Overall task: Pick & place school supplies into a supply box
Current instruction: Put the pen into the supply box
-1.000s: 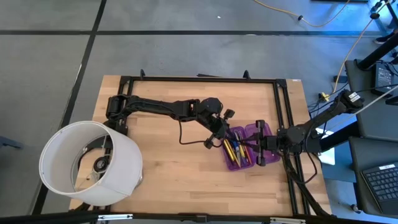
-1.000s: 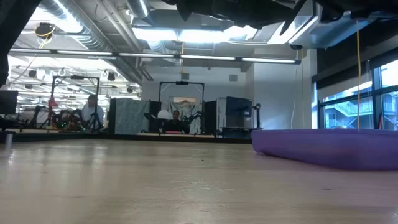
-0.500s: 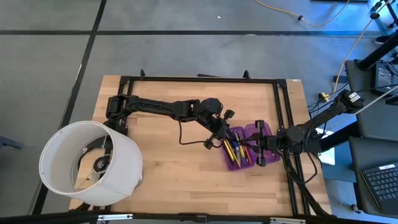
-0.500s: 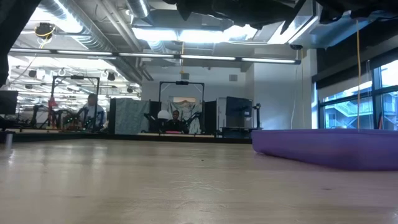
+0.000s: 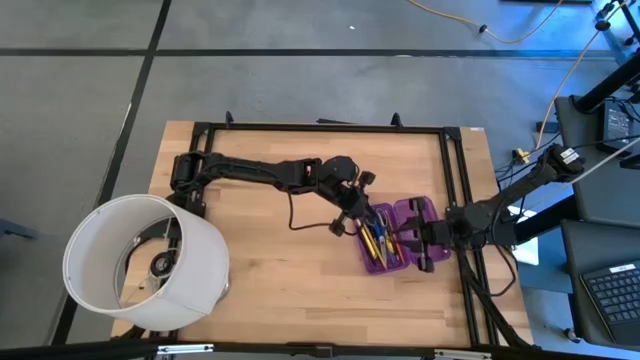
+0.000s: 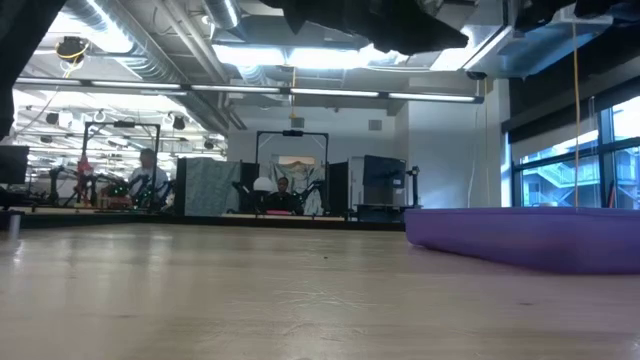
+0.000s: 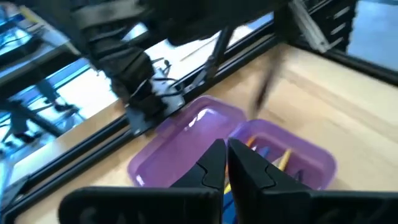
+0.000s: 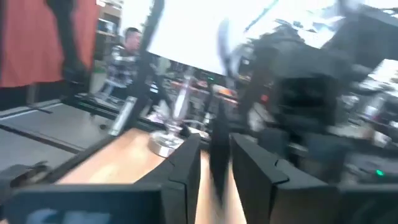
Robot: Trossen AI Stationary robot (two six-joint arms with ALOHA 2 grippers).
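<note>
Your left gripper [image 5: 352, 213] hovers with fingers pinched together, empty, above the far left corner of the translucent purple plastic supply box [image 5: 393, 238], where yellow pencils [image 5: 370, 243] already lie. Your right gripper [image 5: 412, 239], slightly parted, sits over the box's lid side, not touching it.

My overhead camera looks straight down on my whole table [image 5: 290, 260]. My low camera sits at tabletop height, facing the room. Both wrist cameras look closely past my fingers. Overhead, low and left-wrist views share the purple supply box [image 5: 395, 240] [image 6: 530, 238] [image 7: 186, 149].
</note>
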